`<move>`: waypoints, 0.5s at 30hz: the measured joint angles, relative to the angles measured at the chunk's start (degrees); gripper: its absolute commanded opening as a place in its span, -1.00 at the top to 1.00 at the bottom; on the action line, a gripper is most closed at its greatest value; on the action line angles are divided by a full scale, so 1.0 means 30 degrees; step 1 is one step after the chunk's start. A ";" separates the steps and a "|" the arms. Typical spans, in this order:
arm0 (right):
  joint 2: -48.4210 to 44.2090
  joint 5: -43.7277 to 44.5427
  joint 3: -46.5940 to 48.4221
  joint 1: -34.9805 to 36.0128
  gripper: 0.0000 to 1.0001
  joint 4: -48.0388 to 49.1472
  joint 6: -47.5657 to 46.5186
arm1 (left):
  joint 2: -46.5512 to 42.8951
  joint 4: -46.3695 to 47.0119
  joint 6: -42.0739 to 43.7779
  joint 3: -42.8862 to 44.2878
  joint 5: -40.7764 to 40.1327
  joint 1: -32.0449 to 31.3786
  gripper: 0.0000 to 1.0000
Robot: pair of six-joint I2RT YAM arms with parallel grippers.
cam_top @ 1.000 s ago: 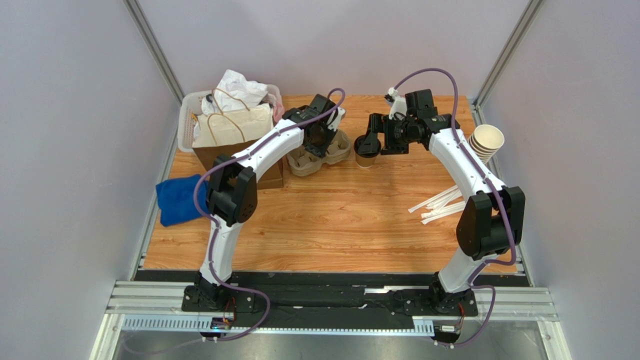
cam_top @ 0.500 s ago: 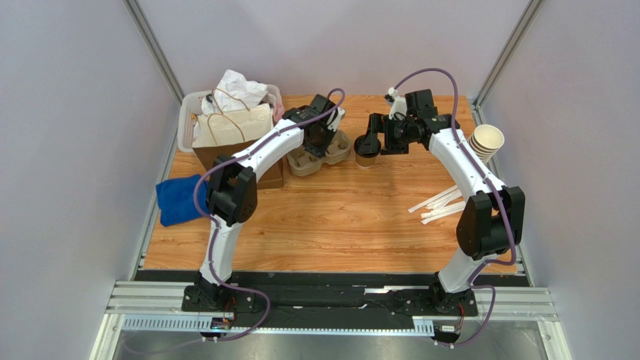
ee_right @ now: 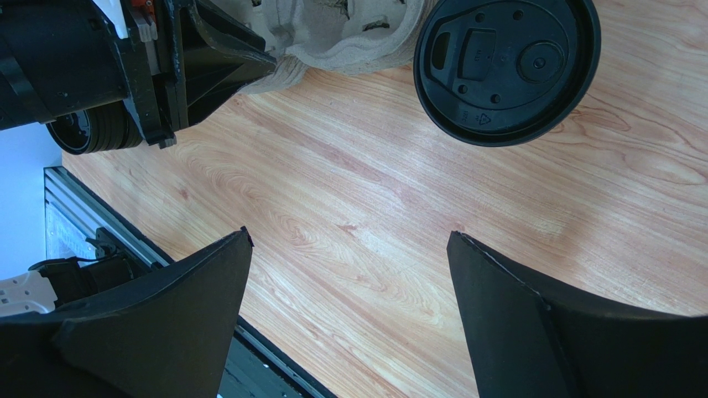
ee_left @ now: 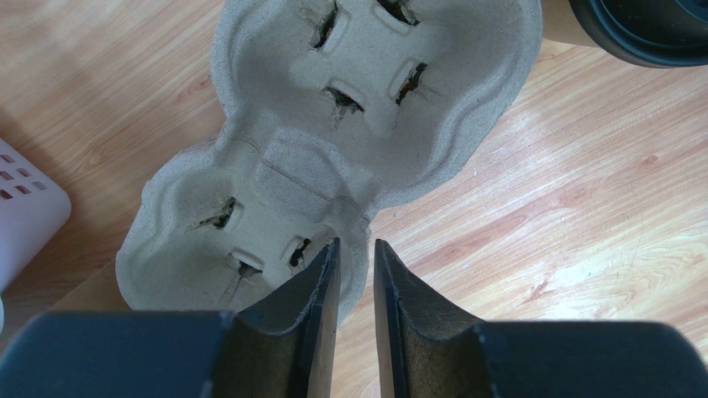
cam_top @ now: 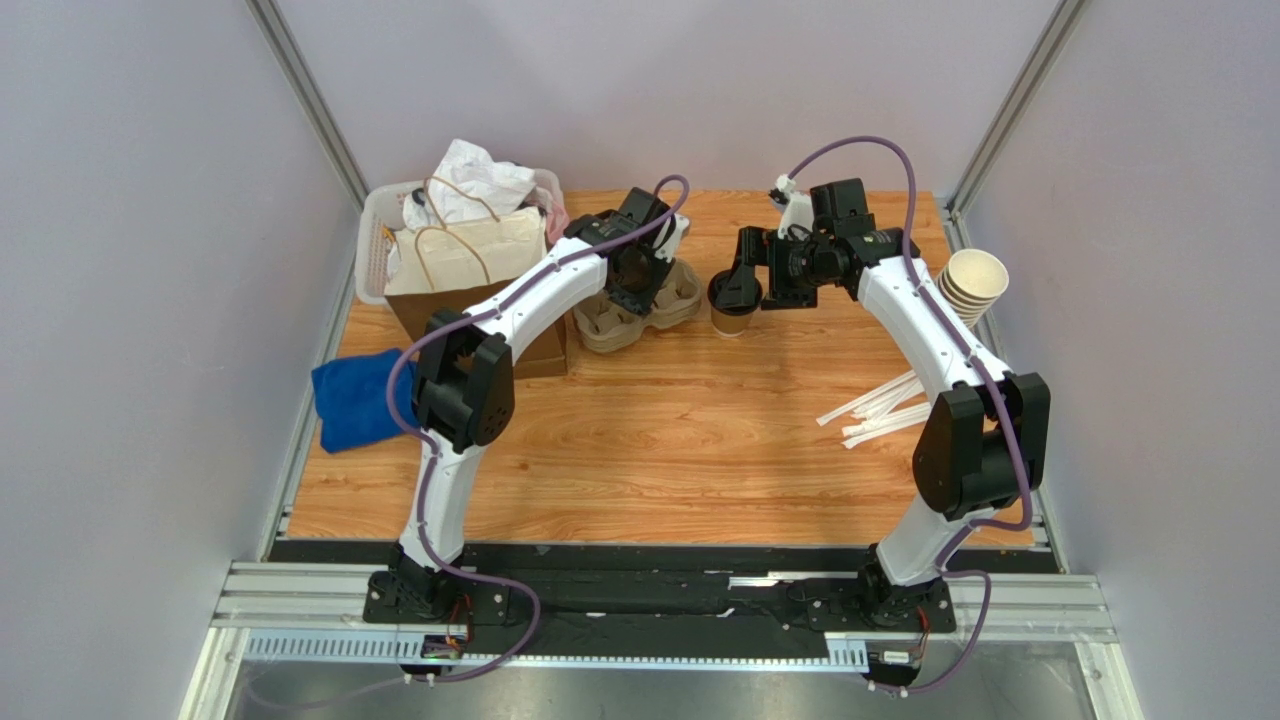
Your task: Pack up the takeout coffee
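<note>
5 entries are listed, largest first.

1. Desk [cam_top: 676,435]: wooden top, on which everything below is carried.
2. Paper bag [cam_top: 466,285]: brown, with handles, stood at the far left, near the carrier. It is judged to be where the packed order will end up.
3. Cup carrier [ee_left: 332,124]: moulded pulp, 2 wells, both empty, laid flat between the bag and the coffee.
4. Takeout coffee [ee_right: 507,66]: tan cup under a black lid, stood upright on the desk just beside the carrier's right-hand well, and touched by neither gripper.
5. Grippers.
   - Right gripper [ee_right: 349,274]: spread wide and held above the desk. The cup is seen ahead of its fingertips, not between them.
   - Left gripper [ee_left: 356,274]: pressed almost together, held above the carrier with nothing between its fingers [ee_left: 312,290].

Step in hand, as judged: the coffee is to be grasped and seated in a well.

Handling notes:
- The spread gripper should be brought forward and down until the cup's body, below the lid's rim, is bracketed squarely.
- It should be closed only firmly enough for a lift, since a paper wall is likely to buckle and a pressed lid to pop off.
- The cup should be kept upright throughout and lowered straight into the nearer well.
- The carrier should be held pinned by the left gripper, so that it is not pushed aside when the cup is pressed home.
</note>
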 measured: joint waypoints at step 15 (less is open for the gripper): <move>0.0138 0.0007 -0.0007 0.0000 -0.85 0.0000 0.0007 | 0.0240 -0.0109 0.0007 0.0299 0.0000 0.0000 0.44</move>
